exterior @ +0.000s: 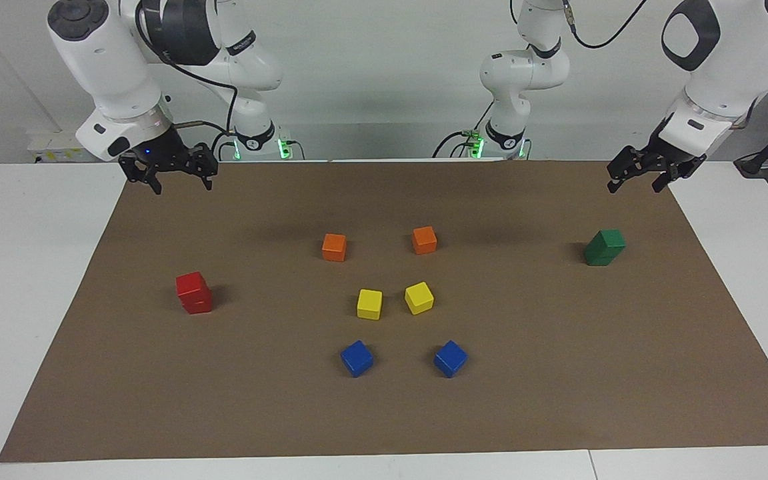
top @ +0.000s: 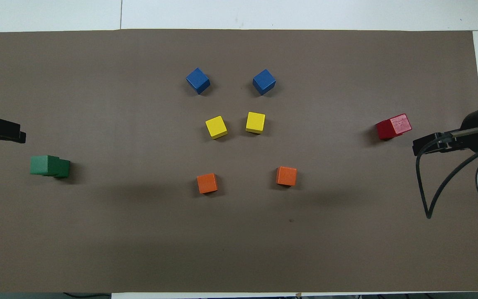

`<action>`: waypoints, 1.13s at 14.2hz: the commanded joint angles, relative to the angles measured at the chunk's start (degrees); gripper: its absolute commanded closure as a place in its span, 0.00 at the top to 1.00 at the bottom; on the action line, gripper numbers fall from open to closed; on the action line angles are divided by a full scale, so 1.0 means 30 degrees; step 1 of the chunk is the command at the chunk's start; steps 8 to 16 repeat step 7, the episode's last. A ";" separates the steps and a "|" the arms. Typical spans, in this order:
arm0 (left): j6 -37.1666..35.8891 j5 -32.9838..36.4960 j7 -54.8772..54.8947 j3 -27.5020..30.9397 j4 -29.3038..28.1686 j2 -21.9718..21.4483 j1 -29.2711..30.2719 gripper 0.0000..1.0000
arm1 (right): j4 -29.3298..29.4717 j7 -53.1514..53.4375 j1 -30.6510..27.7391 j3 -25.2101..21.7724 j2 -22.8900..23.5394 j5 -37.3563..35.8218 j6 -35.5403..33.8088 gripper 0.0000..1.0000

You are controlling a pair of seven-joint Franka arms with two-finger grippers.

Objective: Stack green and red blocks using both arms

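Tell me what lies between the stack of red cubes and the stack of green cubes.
The two yellow cubes and two orange cubes lie between the red stack and the green stack, clearest in the overhead view.

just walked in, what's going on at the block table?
Both stacks look done: the red stack stands toward the right arm's end of the brown mat, the green stack toward the left arm's end. The right gripper and left gripper hang open and empty over the middle of the mat's right and left ends. The orange, yellow and blue cubes sit unstacked mid-mat.
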 commanded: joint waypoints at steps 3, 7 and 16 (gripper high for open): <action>-0.0246 0.0370 -0.0061 0.0054 0.0581 0.0249 -0.0132 1.00 | -0.0335 0.0231 -0.0269 0.0122 -0.0269 0.0364 0.0152 1.00; -0.0128 0.0341 -0.0061 0.0054 0.0522 0.0248 -0.0132 1.00 | -0.0423 0.0231 -0.0328 0.0093 -0.0298 0.0364 0.0181 1.00; -0.0128 0.0341 -0.0061 0.0054 0.0522 0.0248 -0.0132 1.00 | -0.0423 0.0231 -0.0328 0.0093 -0.0298 0.0364 0.0181 1.00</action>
